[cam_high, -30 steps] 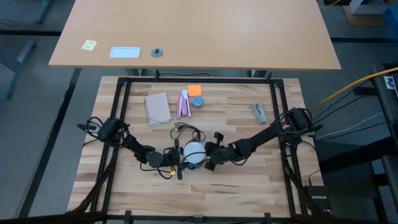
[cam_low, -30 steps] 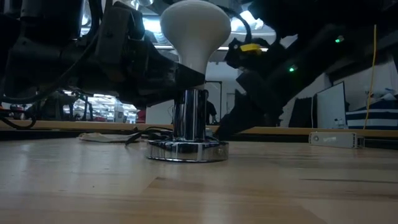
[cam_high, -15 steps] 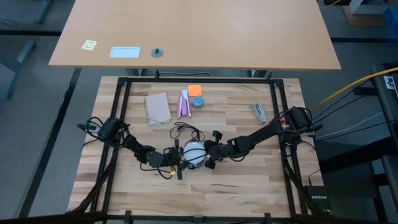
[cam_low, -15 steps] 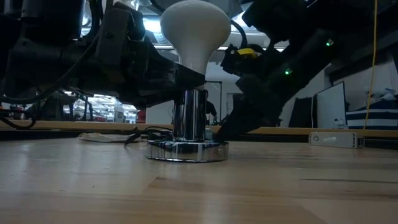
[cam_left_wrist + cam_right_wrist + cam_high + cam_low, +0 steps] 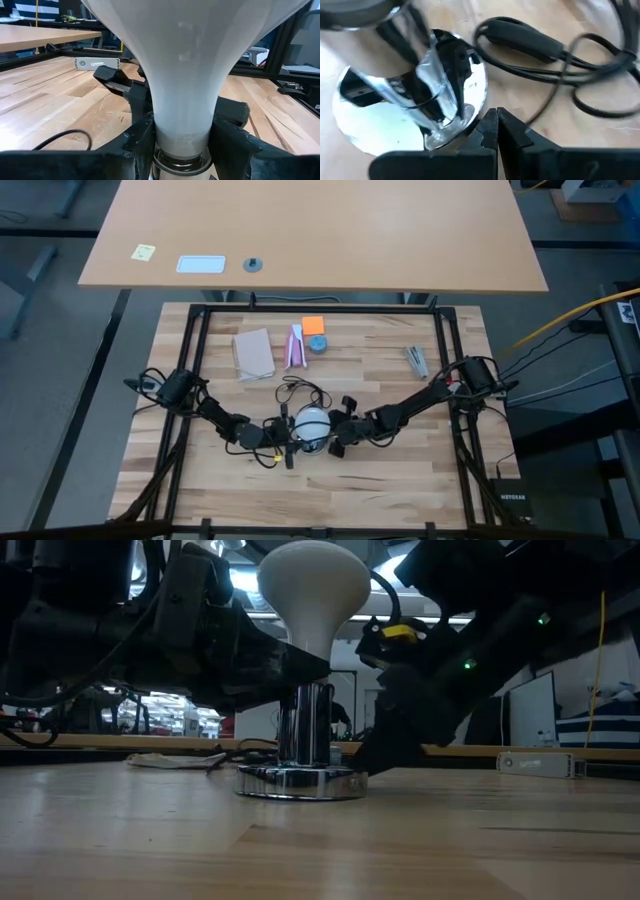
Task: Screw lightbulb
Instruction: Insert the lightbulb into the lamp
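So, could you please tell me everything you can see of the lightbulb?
The lightbulb is frosted white, a round globe tapering to a narrow neck with faint grey print. It stands upright, neck down, in the shiny chrome socket near the table's front middle. The left pincer is closed on its neck, a finger on each side. The right pincer is shut, low at the socket's base.

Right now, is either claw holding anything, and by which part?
The left claw grips the lightbulb at its narrow neck, just above the socket. The right claw is shut and holds nothing, its tips down at the socket's base.
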Controlling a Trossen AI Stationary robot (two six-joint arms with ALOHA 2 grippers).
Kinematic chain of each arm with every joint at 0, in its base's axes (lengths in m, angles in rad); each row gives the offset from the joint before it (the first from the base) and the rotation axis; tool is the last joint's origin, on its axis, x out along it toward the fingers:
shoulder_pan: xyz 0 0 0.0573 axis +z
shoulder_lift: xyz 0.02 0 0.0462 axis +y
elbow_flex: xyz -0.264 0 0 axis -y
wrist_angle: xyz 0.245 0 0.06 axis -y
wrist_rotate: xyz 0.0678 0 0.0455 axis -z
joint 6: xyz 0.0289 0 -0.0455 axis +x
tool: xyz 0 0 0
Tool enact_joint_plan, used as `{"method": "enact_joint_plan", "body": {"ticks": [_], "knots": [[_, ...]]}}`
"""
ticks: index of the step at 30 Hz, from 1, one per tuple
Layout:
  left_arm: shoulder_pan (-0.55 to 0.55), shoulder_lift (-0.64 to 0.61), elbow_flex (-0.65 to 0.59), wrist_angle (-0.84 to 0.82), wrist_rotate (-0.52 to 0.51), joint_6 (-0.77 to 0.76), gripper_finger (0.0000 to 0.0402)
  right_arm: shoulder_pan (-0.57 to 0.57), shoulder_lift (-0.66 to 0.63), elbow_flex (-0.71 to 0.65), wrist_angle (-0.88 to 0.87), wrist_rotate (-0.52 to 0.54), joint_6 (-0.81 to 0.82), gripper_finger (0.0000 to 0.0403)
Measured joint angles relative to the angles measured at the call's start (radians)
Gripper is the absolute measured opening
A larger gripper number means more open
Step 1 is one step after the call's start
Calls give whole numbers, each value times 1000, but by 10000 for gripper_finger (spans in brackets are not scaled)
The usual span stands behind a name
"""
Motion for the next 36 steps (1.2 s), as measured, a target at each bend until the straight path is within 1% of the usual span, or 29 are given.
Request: {"method": "enact_joint_plan", "body": {"ticks": [4,9,13,19,23,26,31,36], "knots": [[0,0,0,-1,-2,-1,154,19,0,0,-2,-32,53,4],[-2,0,0,-5,4,-2,154,66,0,0,-4,-30,145,4],[-4,-1,0,-8,4,-8,154,105,1,14,-18,-4,198,4],[-4,-1,0,-10,-3,-9,154,140,3,53,-19,-10,208,4],[-4,-1,1,-11,-8,-9,154,148,3,74,14,14,193,4],[-7,-1,1,-11,-12,-7,154,146,-5,72,4,26,174,4],[-5,-1,1,-12,-20,-8,154,145,-41,71,-66,93,143,4],[-5,-1,1,-11,-18,3,154,144,-132,71,-266,227,141,4]]}}
